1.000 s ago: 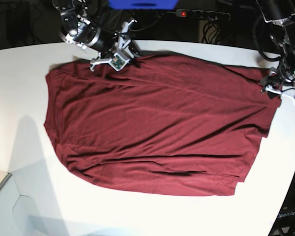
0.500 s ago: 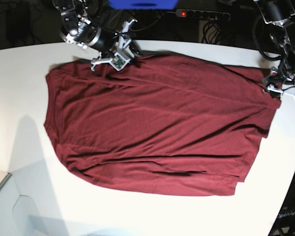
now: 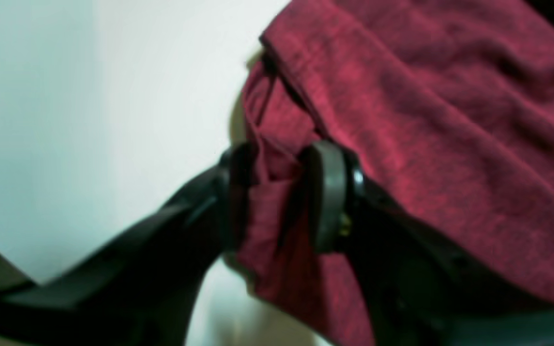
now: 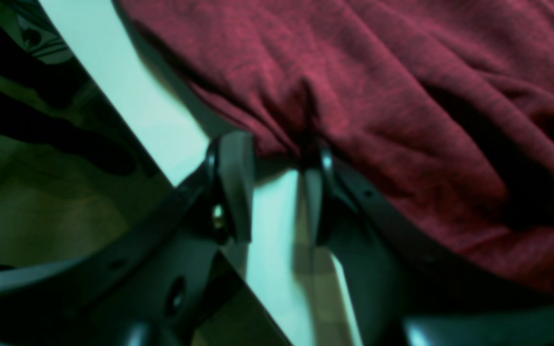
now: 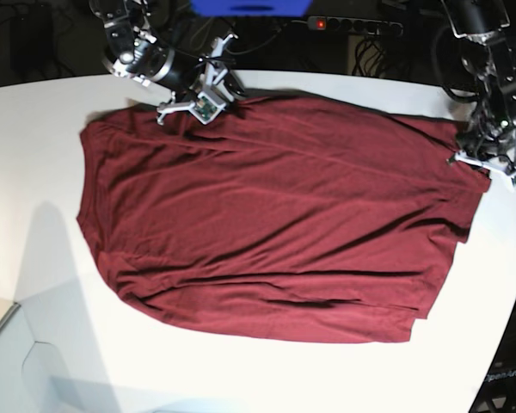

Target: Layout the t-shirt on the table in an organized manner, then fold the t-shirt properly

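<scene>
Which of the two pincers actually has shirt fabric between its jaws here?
Both: a bunched edge of the t-shirt sits between the left pincer's closing pads. The right pincer has a bit of the shirt's edge between its tips.

White table (image 5: 34, 155) w/ curved edge; maroon t-shirt (image 5: 275, 215) lies spread flat on it, reaching far right edge.

The left arm reaches down at the table's far right corner in the base view, its wrist bent downward. The left gripper (image 3: 277, 197) has its two dark fingers (image 3: 327, 192) closing on a bunched fold of the shirt (image 3: 426, 120). The right arm comes in low from the far left, angled across. The right gripper (image 4: 272, 185) stands with a gap between its pads (image 4: 236, 182), the shirt's edge reaching between the tips.
</scene>
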